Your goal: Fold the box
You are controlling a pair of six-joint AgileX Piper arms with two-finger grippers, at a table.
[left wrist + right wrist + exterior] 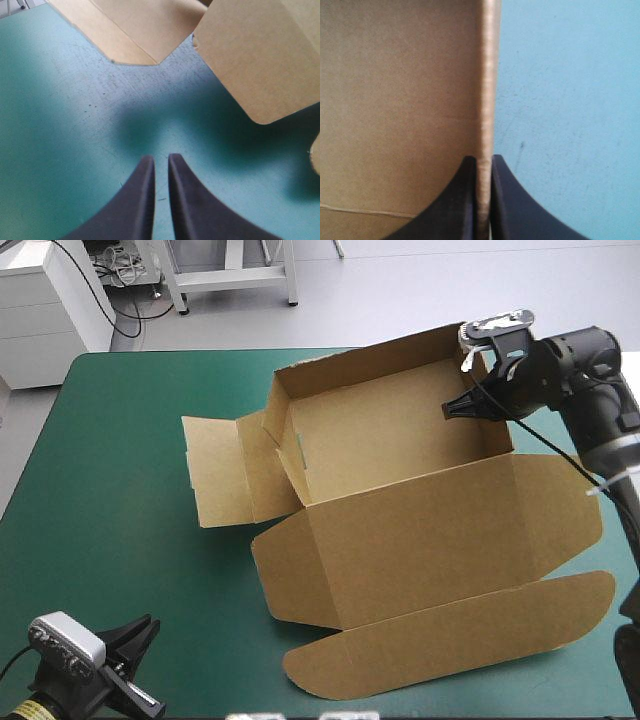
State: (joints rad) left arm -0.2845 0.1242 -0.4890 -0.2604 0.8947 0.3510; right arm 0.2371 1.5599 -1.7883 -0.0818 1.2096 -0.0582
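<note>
The right hand (483,159), clamped on the right wall of the box (420,530), should hold it upright; the left hand (161,157) sits closed, empty.

You're looking down from high behind the table (120,490), and both wrist cameras sit close in, all three catching the box (400,510).

teal-green cover (100,540), flat, lightly speckled, scuffed.
</note>
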